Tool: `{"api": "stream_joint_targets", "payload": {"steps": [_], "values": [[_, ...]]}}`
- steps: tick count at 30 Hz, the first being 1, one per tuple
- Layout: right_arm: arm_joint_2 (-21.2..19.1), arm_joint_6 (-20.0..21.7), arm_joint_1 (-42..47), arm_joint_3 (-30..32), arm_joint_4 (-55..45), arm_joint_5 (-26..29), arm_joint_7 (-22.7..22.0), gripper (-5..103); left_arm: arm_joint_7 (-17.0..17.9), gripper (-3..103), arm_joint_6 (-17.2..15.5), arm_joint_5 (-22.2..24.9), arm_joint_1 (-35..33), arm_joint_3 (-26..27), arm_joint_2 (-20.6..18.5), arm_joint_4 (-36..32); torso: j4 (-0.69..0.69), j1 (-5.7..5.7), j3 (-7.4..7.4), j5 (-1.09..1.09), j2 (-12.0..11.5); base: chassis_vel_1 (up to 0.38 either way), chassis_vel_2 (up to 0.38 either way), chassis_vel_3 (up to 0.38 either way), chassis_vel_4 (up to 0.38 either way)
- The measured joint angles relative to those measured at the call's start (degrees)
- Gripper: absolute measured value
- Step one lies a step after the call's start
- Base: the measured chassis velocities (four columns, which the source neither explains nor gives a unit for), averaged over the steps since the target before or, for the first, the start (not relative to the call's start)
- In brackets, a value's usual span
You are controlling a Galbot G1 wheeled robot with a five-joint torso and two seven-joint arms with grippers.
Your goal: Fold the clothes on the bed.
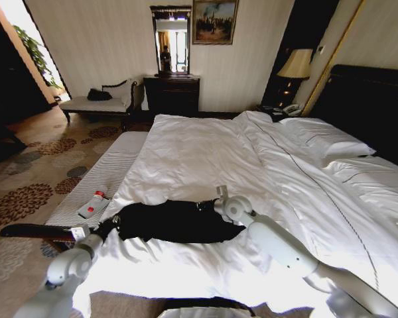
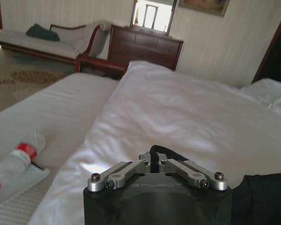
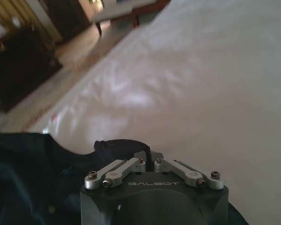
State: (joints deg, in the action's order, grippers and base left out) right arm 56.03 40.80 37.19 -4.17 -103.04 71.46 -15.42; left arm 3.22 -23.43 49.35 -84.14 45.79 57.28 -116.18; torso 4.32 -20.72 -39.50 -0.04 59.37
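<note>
Your bed point(image 1: 205, 159) with white sheets fills the room ahead; the black T-shirt point(image 1: 176, 222) lies bunched near its foot edge. Your left gripper point(image 1: 113, 224) and right gripper point(image 1: 204, 205) each have jaws pinched on an end of it.

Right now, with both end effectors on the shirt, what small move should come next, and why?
Probably lift both edges together and carry them across. The left end effector and the right end effector are each shut on black fabric at opposite ends of the shirt, which lies bunched on the bed.
</note>
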Motion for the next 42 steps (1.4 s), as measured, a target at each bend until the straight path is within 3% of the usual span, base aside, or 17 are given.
{"api": "stream_joint_targets", "payload": {"steps": [4,6,11,15,19,28,31,32,36,42], "values": [[-1.4,-1.8,2.5,8.4,-4.7,0.5,0.7,2,0.4,2,-0.6,3.9,2.1,3.3,-2.9,-2.4,0.0,0.0,0.0,-0.01,0.0,0.0,0.0,0.0,0.0],[-2.5,-3.4,4.6,14.4,-9.1,1.0,1.3,2,1.7,2,-1.6,8.6,4.3,5.9,-5.9,-4.5,0.01,0.0,0.0,0.02,0.0,0.0,0.0,0.0,0.0],[-4.0,-5.9,6.6,19.9,-14.9,2.3,1.5,2,3.2,2,-2.8,13.8,7.3,8.6,-9.7,-6.7,0.04,0.0,0.0,0.02,0.0,0.0,0.0,0.0,0.0],[-6.4,-14.1,7.8,23.4,-21.5,1.9,1.9,2,6.7,2,-3.9,21.8,11.5,12.5,-14.8,-10.5,-0.02,0.0,0.0,0.02,0.0,0.0,0.0,0.0,0.0],[-8.6,-18.4,8.1,25.3,-26.1,1.2,1.9,2,8.5,2,-4.4,26.9,15.6,14.6,-18.5,-11.9,0.02,0.0,0.0,0.02,0.0,0.0,0.0,0.0,0.0],[-14.8,-21.3,10.6,32.7,-34.4,4.6,1.8,2,9.9,2,-4.7,35.4,17.6,22.8,-24.3,-12.7,-0.01,0.0,0.0,0.0,0.0,0.0,0.0,0.0,0.0],[-19.2,-22.4,12.6,40.0,-39.0,9.3,1.6,2,10.4,2,-4.7,41.0,16.4,28.8,-26.8,-14.0,0.02,0.0,0.0,0.0,0.0,0.0,0.0,0.0,0.0],[-19.2,-22.4,12.6,40.0,-39.0,9.3,1.6,2,10.4,2,-4.7,41.0,16.4,28.8,-26.8,-14.0,0.02,0.0,0.0,0.0,0.0,0.0,0.0,0.0,0.0],[-22.7,-23.3,14.1,48.1,-40.9,14.4,0.3,2,10.7,2,-4.8,46.3,14.0,37.0,-29.7,-15.1,-0.01,0.01,0.0,0.0,0.0,0.0,0.0,0.0,0.0],[-21.2,-23.9,17.0,52.3,-40.8,16.0,-0.8,2,10.9,2,-6.2,51.4,12.2,44.7,-33.5,-15.2,0.0,0.01,0.01,-0.01,0.0,0.0,0.0,0.0,0.0]]}}
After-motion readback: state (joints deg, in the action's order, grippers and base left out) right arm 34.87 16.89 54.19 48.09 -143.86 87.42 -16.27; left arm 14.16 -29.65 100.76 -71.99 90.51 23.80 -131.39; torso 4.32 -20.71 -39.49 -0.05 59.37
